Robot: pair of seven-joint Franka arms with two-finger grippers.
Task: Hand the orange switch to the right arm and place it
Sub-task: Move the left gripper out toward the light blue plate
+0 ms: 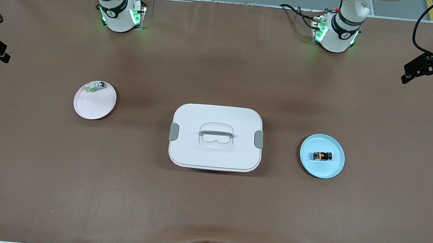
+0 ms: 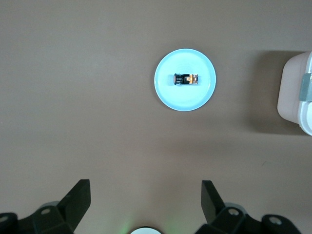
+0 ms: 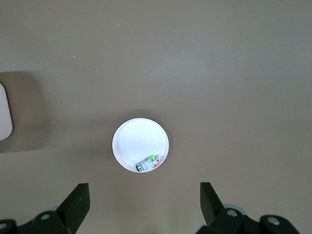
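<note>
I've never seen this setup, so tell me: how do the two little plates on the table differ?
The blue plate sits toward the left arm's end of the table; the pink plate sits toward the right arm's end. The blue plate carries the black orange switch at its middle; the pink plate carries a small white-grey piece with a green mark by its rim. The blue plate lies nearer the front camera. Both are small, round and flank the white lidded box.
</note>
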